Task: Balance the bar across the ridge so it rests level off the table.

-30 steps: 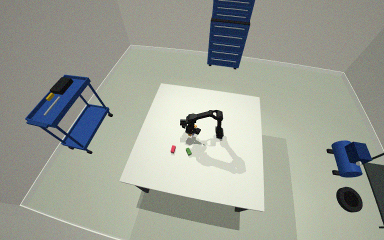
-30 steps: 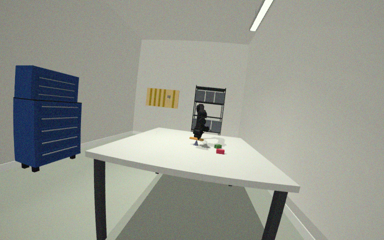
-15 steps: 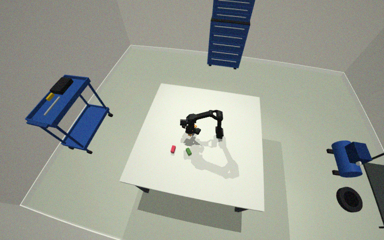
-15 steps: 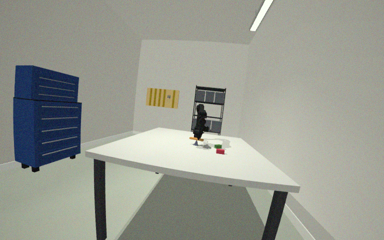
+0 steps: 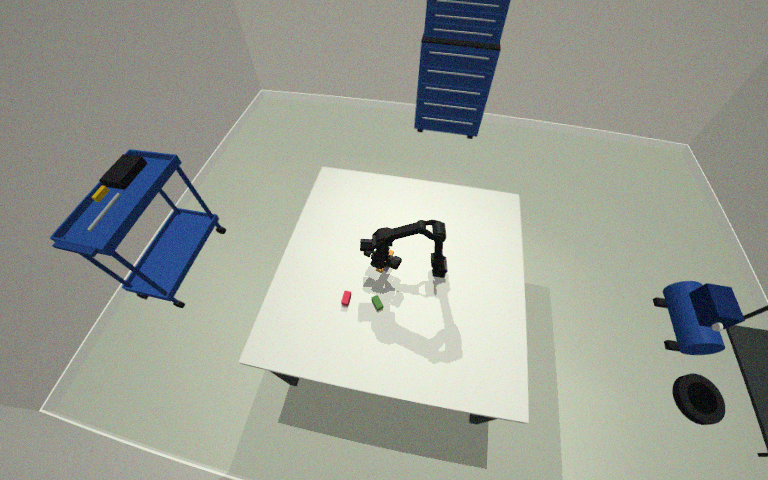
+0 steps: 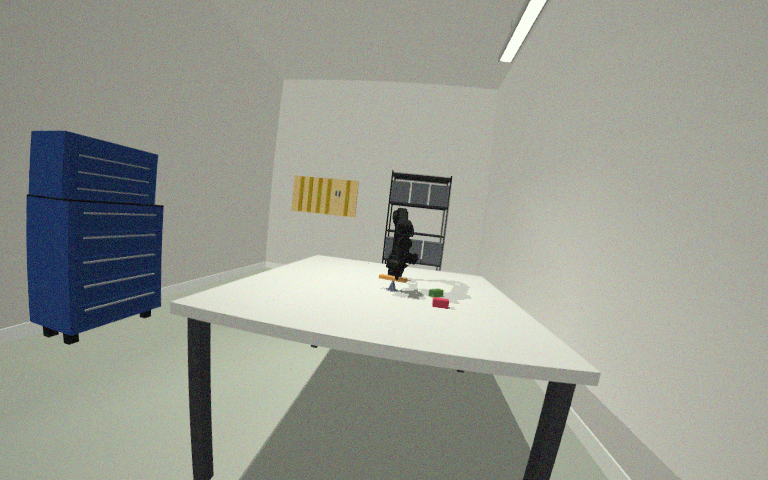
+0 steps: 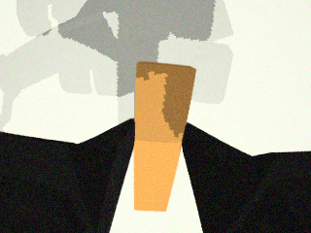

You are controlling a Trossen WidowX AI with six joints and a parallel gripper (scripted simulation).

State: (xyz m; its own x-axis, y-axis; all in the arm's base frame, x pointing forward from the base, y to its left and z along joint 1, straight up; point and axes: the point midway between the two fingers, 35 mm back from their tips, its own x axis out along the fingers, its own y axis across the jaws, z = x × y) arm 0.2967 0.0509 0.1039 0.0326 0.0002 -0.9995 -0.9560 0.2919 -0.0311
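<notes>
The orange bar (image 5: 380, 270) (image 6: 385, 277) (image 7: 153, 170) is between the fingers of my gripper (image 5: 385, 262) (image 6: 397, 277) (image 7: 158, 126), which is shut on it near its middle. Both ends stick out past the fingers. In the exterior view the bar looks about level and clear of the table. The small blue-grey ridge (image 6: 391, 286) stands on the table (image 5: 481, 362) (image 6: 339, 316) right under the bar. Whether the bar touches its top is too small to tell. The ridge is hidden in the top view and in the wrist view.
A green block (image 5: 377, 302) (image 6: 436, 292) and a red block (image 5: 346, 298) (image 6: 440, 302) lie on the table near the gripper, on the front side in the top view. The arm's base (image 5: 438, 266) stands to the right of the gripper in that view.
</notes>
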